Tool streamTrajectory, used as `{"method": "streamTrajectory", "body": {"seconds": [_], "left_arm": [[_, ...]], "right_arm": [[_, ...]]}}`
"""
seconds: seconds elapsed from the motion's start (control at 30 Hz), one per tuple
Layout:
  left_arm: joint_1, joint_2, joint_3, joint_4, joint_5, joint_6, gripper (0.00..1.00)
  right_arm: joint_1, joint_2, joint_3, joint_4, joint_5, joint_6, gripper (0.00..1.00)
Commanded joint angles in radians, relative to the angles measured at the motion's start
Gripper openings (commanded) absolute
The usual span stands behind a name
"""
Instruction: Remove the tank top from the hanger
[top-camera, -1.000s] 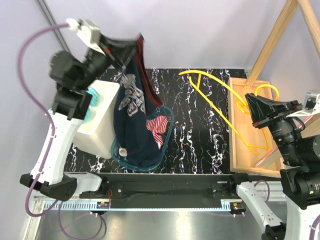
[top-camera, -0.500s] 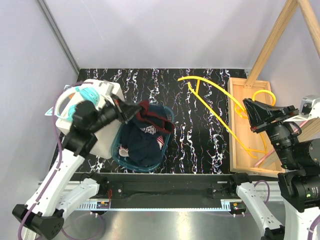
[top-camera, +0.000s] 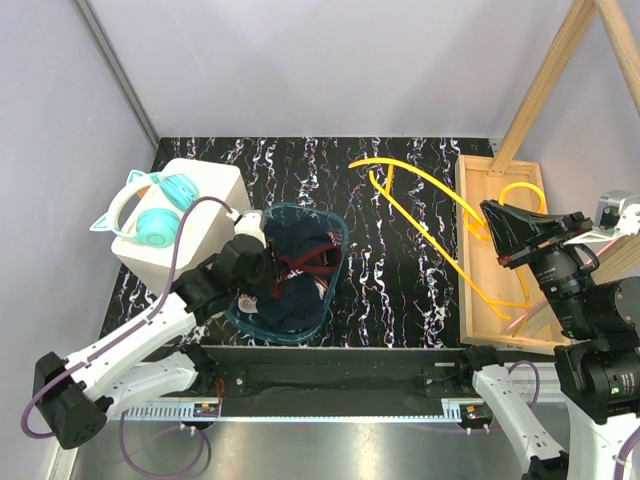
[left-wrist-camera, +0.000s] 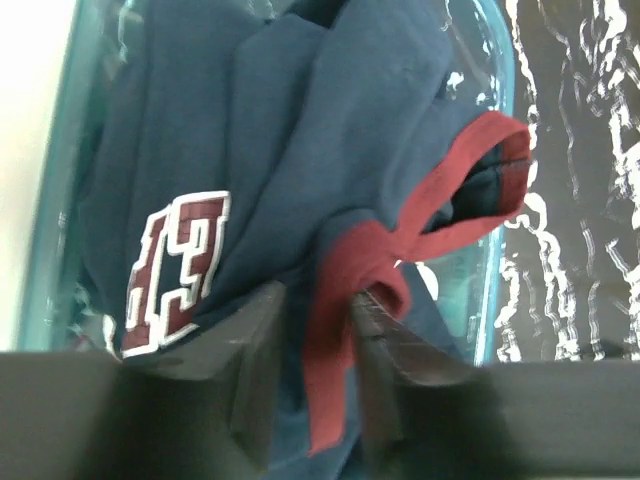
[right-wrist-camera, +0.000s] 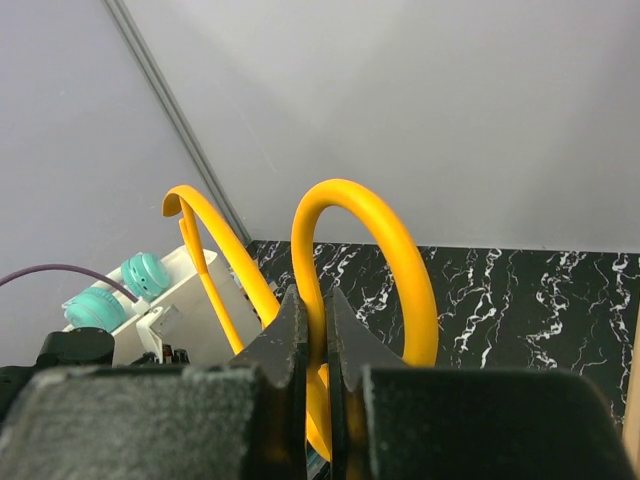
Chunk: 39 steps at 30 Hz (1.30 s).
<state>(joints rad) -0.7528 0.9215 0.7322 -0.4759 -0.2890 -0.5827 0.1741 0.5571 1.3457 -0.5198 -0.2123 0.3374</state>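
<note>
Headphones (top-camera: 150, 215) in teal, with cat ears, sat on a white box (top-camera: 205, 185) toward the left edge of the black marbled table (top-camera: 400, 290). Just right of the box, near the front edge, stood a teal basket (top-camera: 336, 226). The navy tank top (top-camera: 300, 235) lay bunched inside it, fully off the hanger and well apart from it.

The left gripper (top-camera: 268, 250) reached down over the basket's left rim. In the left wrist view its fingers (left-wrist-camera: 262, 330) stood a little apart with the garment's red strap (left-wrist-camera: 440, 190) running between them. Whether they pinched the strap or merely flanked it could not be told.

Toward the right edge, the right gripper (top-camera: 495, 222) was clamped on the hook of the yellow hanger (top-camera: 420, 185), holding it bare in the air beside the wooden tray (top-camera: 475, 300). The right wrist view showed the hook squeezed between closed jaws.

Removal itself looked done; the step in hand seemed to be letting the garment go. To do it well, the left jaws should spread fully before the arm rises. The lift should be straight up and slow, so the strap slides out rather than dragging the top back over the rim. A loop of red trim near the fingertips could snag, so watch that it drops. The right arm should hold the hanger steady, clear of the basket.
</note>
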Motion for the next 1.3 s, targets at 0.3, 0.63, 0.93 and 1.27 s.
{"method": "streamTrajectory", "body": {"seconds": [0.3,0.63,0.93,1.27], "left_arm": [[-0.003,-0.349,0.051,0.077,0.558,0.133,0.87],[-0.005,-0.371,0.398,0.29,0.932,0.172,0.99],[-0.003,-0.037,0.833,0.238,0.918,0.204,0.99],[-0.052,0.151,0.78,0.169,1.191,0.205,0.89]], "right_arm": [[0.001,0.012,0.018,0.038,-0.061,0.0,0.0],[0.002,0.009,0.047,-0.022,-0.214,0.022,0.0],[0.001,0.013,0.02,-0.029,-0.499,0.012,0.0],[0.001,0.069,-0.039,-0.029,-0.665,0.029,0.0]]}}
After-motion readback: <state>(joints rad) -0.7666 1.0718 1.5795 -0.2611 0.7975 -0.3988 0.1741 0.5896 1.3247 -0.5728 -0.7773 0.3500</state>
